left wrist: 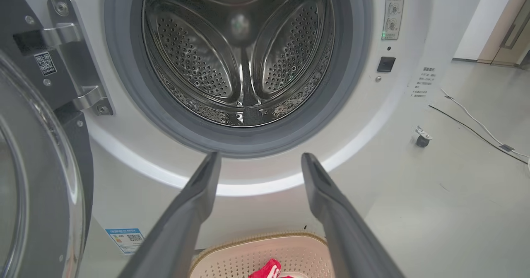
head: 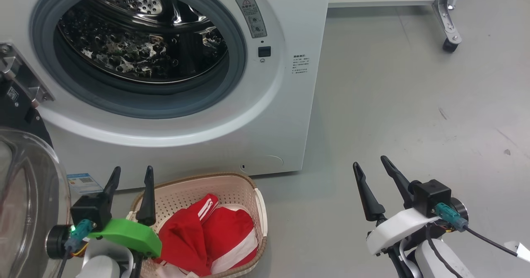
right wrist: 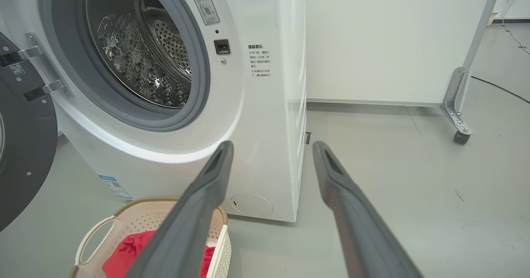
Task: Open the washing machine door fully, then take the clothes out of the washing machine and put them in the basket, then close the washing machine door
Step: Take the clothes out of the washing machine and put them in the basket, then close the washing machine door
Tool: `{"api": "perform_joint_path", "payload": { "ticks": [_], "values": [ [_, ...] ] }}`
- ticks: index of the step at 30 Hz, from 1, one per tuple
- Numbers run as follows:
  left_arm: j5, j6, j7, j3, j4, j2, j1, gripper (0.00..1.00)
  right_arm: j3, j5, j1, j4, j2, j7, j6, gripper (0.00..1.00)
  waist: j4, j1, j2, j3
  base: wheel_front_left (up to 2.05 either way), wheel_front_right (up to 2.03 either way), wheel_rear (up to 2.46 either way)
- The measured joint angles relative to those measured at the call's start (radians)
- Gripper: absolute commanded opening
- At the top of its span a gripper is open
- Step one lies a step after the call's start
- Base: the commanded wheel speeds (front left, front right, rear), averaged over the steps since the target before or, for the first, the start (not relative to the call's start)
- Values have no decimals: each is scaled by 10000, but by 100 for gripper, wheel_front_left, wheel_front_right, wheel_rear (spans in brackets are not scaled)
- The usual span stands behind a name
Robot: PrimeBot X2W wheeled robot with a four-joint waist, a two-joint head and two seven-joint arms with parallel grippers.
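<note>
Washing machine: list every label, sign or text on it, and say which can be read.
Grey sticker by the drum: a warning triangle, print too small.
Black text sticker on the front: heading "温馨提示", rest too small.
Blue label low on the front: QR code, print too small.
White sticker on the washing machine door: QR code, nothing readable.

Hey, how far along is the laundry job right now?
Done: the door stands open, the washer looks empty, and the clothes lie in the basket. In hand: nothing; the left gripper and right gripper are open and empty. Left: closing the door.
</note>
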Motion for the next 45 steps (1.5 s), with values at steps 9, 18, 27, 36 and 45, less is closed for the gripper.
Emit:
{"api": "perform_joint_path", "payload": {
  "ticks": [9,18,27,36,45],
  "values": [
    [109,169,0,-150,-504,4,995,100,-59,2,456,15,12,0,-12,100,44,0,0,-507,0,0,0],
    [230,318,46,-215,-1028,17,1662,100,-12,2,535,-4,31,0,-27,100,51,0,0,-714,0,0,0],
    [437,535,234,-291,-1586,161,2037,100,31,6,684,-56,35,0,-71,100,20,0,0,-742,0,0,0],
    [535,698,430,-407,-2150,198,2229,100,50,17,704,-100,56,0,-90,100,-8,0,0,-711,0,0,0],
    [560,779,589,-456,-2546,217,2474,100,46,17,704,-105,58,0,-98,100,-21,0,0,-709,0,0,0]
  ]
}}
